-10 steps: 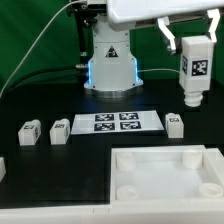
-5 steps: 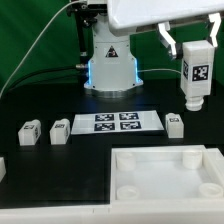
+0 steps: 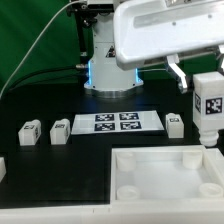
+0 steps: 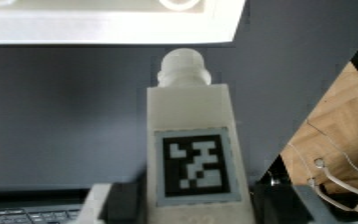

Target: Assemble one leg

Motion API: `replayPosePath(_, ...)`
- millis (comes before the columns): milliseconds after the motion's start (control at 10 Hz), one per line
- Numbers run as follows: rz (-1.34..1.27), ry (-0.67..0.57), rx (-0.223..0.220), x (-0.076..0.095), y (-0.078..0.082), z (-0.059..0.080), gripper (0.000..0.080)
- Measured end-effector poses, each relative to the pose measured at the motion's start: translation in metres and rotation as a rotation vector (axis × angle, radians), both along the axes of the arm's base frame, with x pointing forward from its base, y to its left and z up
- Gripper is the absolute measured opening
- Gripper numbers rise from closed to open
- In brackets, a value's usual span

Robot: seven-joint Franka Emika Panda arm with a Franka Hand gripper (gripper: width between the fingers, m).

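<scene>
The gripper (image 3: 201, 77) is closed on the upper end of one leg (image 3: 209, 108) and holds it upright in the air at about 3 o'clock in the exterior view, its black-and-white tag facing the camera and its narrower rounded tip pointing down. That tip hangs just over the far corner of the large white panel (image 3: 150, 180), near the corner hole (image 3: 190, 157) at roughly 4 o'clock; whether the tip touches the panel I cannot tell. In the wrist view the leg (image 4: 194, 140) fills the middle of the picture, with dark surface (image 4: 69, 110) behind it and the panel (image 4: 105, 25) beyond its tip. On the surface, three loose legs (image 3: 29, 132) lie apart: two side by side at 9 o'clock, and one just beside the 3 o'clock end of the marker board (image 3: 118, 121).
</scene>
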State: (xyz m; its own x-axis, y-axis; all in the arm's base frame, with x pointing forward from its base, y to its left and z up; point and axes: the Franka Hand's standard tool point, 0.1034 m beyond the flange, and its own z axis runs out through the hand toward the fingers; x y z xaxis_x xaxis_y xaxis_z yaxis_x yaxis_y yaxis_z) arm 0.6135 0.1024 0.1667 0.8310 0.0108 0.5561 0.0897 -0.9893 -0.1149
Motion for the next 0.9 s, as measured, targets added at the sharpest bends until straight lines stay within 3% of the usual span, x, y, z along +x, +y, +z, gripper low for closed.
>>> replayPosePath(300,0.006,0.020,0.013,-0.003,0.011,-0.040,0.0291)
replayPosePath(900,-0.001,0.028,0.016,-0.005,0.010,-0.063,0.0291)
